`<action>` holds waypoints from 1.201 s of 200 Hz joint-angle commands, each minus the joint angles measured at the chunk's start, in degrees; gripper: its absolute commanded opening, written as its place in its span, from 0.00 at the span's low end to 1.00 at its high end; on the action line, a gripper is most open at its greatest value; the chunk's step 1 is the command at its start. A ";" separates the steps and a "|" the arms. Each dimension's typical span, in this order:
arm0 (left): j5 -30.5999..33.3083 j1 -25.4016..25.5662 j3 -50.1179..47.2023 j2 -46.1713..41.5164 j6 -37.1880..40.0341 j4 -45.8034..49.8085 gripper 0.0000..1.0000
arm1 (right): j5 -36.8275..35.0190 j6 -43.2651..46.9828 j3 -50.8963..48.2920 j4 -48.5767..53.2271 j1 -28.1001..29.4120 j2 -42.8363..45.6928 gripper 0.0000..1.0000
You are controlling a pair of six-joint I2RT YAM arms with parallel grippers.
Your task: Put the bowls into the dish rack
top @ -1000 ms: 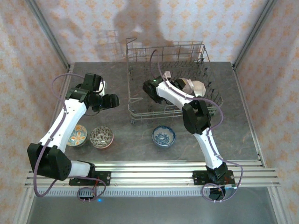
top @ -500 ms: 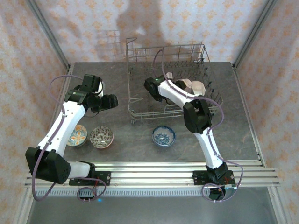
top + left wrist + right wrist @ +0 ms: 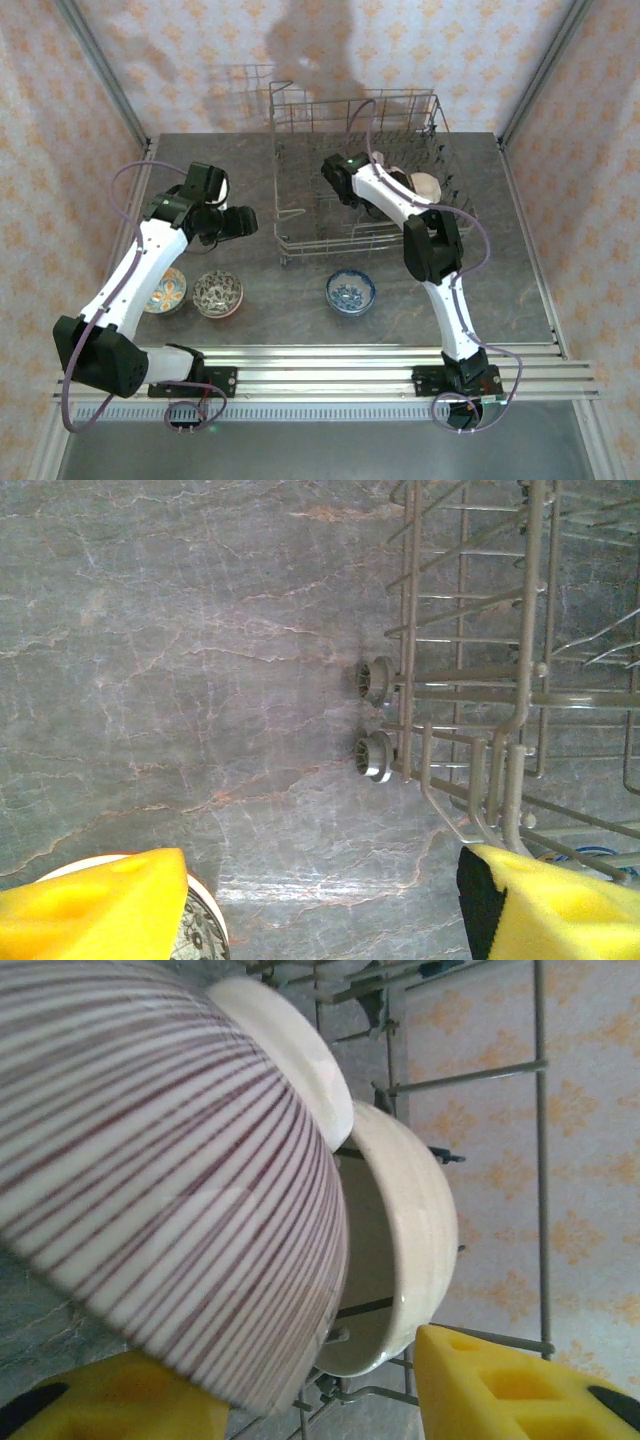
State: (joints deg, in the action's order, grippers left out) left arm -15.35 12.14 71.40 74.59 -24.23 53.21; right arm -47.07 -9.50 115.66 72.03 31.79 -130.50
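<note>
Within the marbled table's [image 3: 300, 300] dish rack [image 3: 300, 225], the right claw [image 3: 305, 1390] gapes, released, around a striped bowl [image 3: 170, 1160].

Setting: a robot test cell in a lab, dressed to look like a kitchen. Evidence: patterned wallpaper panels [image 3: 180, 60] stand inside bare aluminium frame posts [image 3: 105, 70]. The tabletop [image 3: 290, 295] is grey and marble-look. Two white arms [image 3: 135, 265] are bolted to aluminium rails [image 3: 330, 360] at its near edge. Kitchen dressing: a wire dish rack [image 3: 355, 100] and small patterned bowls [image 3: 351, 292].
</note>
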 commanded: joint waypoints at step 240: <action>2.12 1.61 3.88 3.44 -0.12 1.00 0.72 | 33.12 29.71 5.83 -9.64 -3.35 9.52 0.89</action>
State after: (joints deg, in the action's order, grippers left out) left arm -14.48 13.15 73.38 77.30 -25.45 53.17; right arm -18.26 17.21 117.30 62.06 30.96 -120.38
